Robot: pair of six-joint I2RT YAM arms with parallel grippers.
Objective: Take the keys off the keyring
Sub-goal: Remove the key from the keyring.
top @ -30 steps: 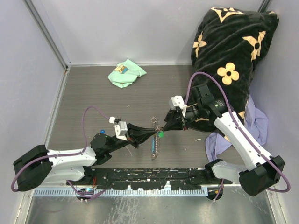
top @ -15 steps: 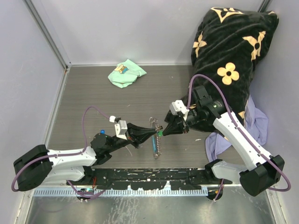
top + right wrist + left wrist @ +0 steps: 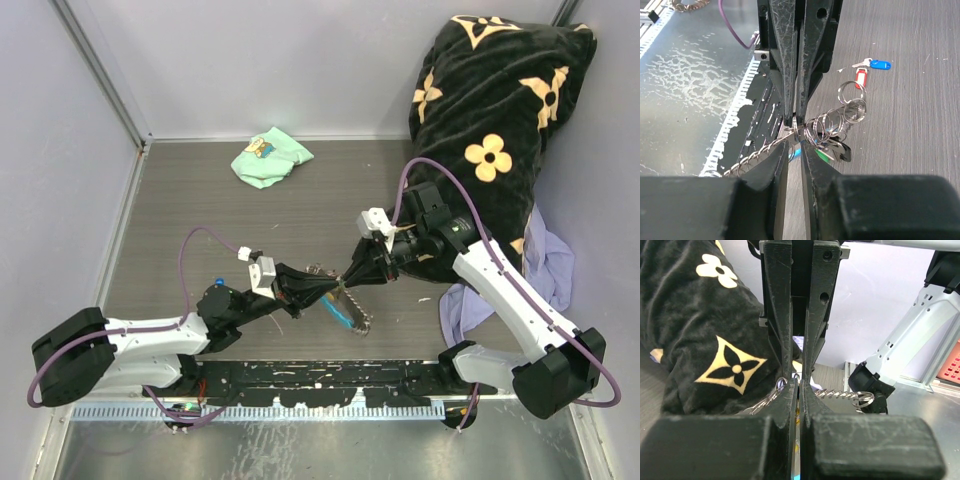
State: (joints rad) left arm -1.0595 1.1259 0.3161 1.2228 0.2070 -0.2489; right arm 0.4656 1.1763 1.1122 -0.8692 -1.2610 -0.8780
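The keyring (image 3: 832, 129), a bunch of silvery rings, hangs between the two gripper tips well above the table. Its grey chain (image 3: 355, 318) and sky-blue fob (image 3: 338, 311) trail toward the near edge. My left gripper (image 3: 799, 382) is shut on a ring of the bunch. My right gripper (image 3: 795, 145) faces it tip to tip, with its jaws a narrow gap apart and the ring just beyond them. A green-tagged key (image 3: 827, 154) still hangs under the rings. A blue-tagged key (image 3: 879, 64) and a red-tagged key (image 3: 860, 78) lie loose on the table.
A mint-green cloth (image 3: 270, 157) lies at the back of the table. A black flowered blanket (image 3: 490, 110) fills the back right corner, with a lavender cloth (image 3: 548, 265) beneath it. A metal rail (image 3: 320, 378) runs along the near edge.
The right gripper's jaws have parted slightly. Both tips shifted a little, and the chain now hangs slanted toward the near right instead of straight.
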